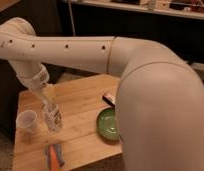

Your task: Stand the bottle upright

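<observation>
A see-through cup (26,121) sits at the left of the tabletop (85,95). Just beside it is the bottle (53,119), almost straight upright. The gripper (47,100) is pinched tight on its top from above; whether its base touches the table is unclear. The bottle is small, slim and whitish, with a faint label. Further right sits a green plate (108,124).

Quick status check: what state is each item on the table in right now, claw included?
bottle: nearly upright, gripped at its top; base contact unclear.
claw: shut on the bottle, over the left of the table.
cup: upright, left of the bottle, apart.
green plate: flat on the table.
orange-and-grey item: lying flat at front edge.
</observation>
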You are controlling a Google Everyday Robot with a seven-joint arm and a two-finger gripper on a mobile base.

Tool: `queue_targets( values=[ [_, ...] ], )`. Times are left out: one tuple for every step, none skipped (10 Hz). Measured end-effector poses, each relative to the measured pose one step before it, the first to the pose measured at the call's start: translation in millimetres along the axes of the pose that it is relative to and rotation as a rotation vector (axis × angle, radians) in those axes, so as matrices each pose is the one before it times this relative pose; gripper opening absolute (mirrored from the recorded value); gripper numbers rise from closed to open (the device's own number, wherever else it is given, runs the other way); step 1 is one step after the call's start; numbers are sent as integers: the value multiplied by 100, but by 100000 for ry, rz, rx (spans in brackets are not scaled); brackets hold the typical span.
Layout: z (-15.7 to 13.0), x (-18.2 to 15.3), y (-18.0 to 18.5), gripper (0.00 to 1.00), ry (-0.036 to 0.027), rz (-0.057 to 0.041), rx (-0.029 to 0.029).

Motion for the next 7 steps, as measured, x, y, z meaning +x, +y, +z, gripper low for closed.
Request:
queue_targets(
  values=[
    [-691, 262, 660, 14, 3522, -7, 581],
    [-386, 435, 907, 14, 2158, 167, 750],
    [-295, 674, 1352, 14, 1926, 493, 1539],
    [-187, 405, 813, 14, 951, 394, 1679],
    [-33, 63, 216, 14, 294, -122, 595],
    [-14, -71, -90, 14, -21, -207, 112],
    [-1, 20, -62, 14, -39, 85, 350]
  ],
)
